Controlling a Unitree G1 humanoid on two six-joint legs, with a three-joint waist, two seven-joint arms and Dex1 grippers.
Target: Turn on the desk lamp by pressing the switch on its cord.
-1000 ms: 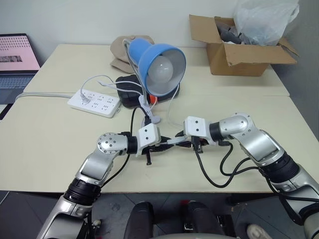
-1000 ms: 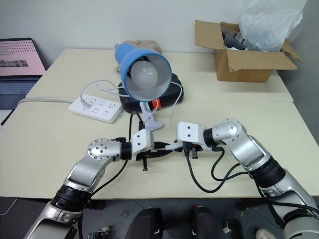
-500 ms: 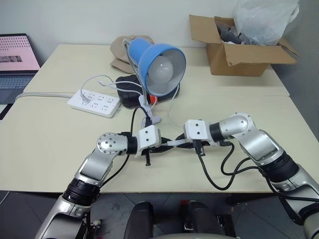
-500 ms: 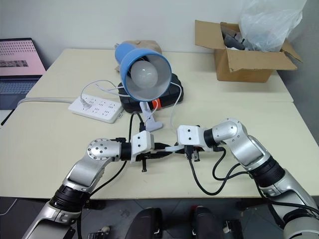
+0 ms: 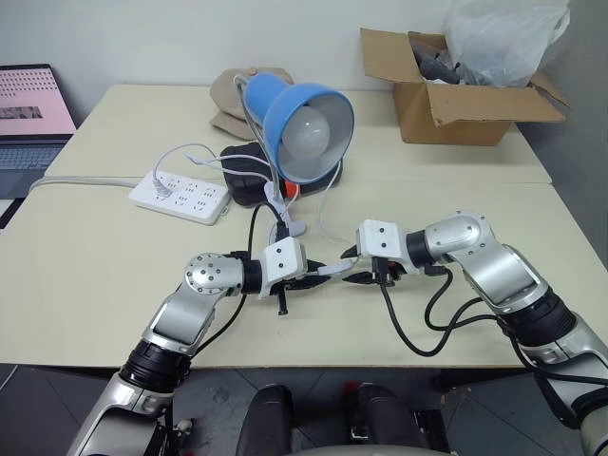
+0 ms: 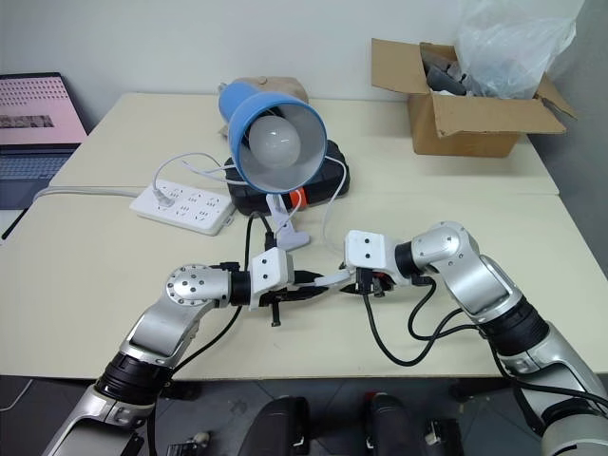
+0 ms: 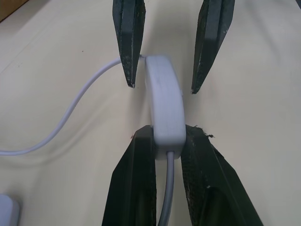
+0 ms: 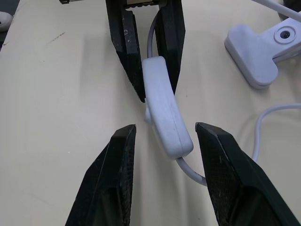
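Clearance around the working zone. The left gripper [image 5: 316, 277] and right gripper [image 5: 348, 267] meet tip to tip over the front of the table [image 5: 85, 285], with the switch [image 7: 164, 108] between them; bare tabletop lies open to either side. Just behind stands the white clamp [image 5: 293, 225], and above it the desk lamp [image 5: 302, 128] leans forward, blocking approach from the rear. The power strip [image 5: 180, 196] occupies the left rear, the cardboard box [image 5: 456, 90] the far right corner.
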